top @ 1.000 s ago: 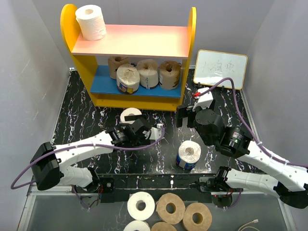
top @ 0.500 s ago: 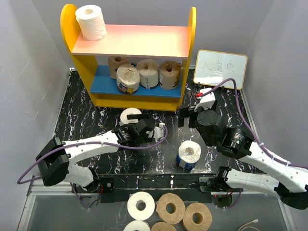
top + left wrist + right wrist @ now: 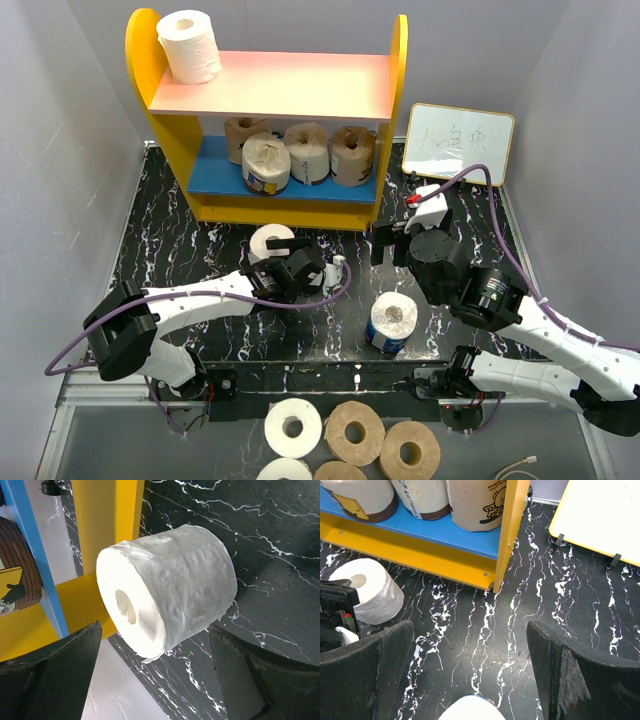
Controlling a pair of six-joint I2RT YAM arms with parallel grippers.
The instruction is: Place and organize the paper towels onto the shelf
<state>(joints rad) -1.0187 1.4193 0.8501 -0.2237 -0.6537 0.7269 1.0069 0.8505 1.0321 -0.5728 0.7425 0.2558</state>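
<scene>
Centre frame: the left gripper point(image 3: 155, 680), fingers spread wide, faces a white roll point(image 3: 170, 590) standing just beside the shelf point(image 3: 140, 60) base. The right gripper point(image 3: 470, 680) is likewise spread, empty. An off-centre squeeze could crush or topple the soft roll.

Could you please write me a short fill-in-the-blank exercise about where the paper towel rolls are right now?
The pink top board holds ___ roll.
The blue lower board holds ___ rolls.
The left tool is open around a ___ roll in front of the shelf.
The blue-wrapped roll stands on the ___.
Missing: one; four; white; table.
</scene>
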